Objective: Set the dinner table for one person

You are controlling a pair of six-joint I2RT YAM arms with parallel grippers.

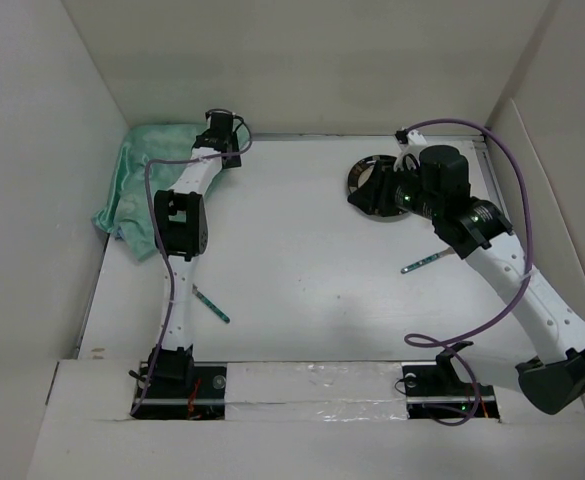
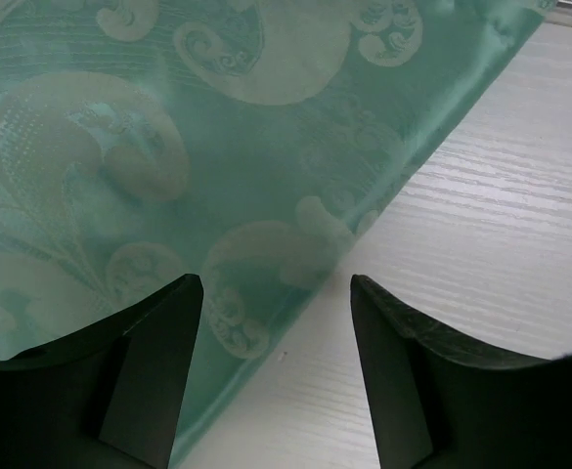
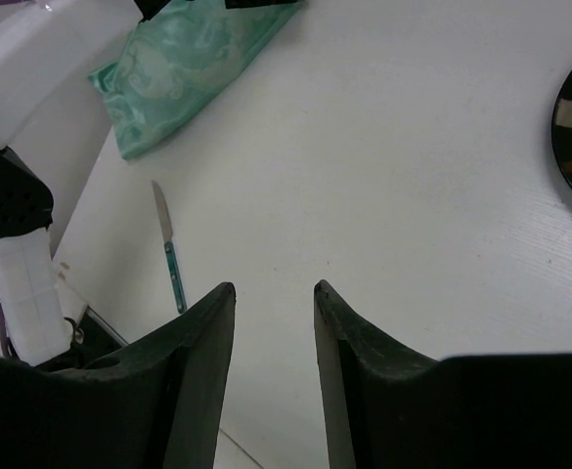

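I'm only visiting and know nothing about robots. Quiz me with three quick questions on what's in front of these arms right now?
1. True or false: the left fingers stand open at the edge of the green cloth.
2. Which thing lies nearest the left arm's base? A) a cup B) a knife C) a bottle
3. Fill in: seen from the arms, the dark plate sits toward the far ____ side of the table.

Key: 1 true; 2 B; 3 right.

Dinner table (image 1: 302, 235): green cloth (image 1: 132, 195), dark plate (image 1: 361, 179), knife (image 1: 210, 303), utensil (image 1: 422, 262).
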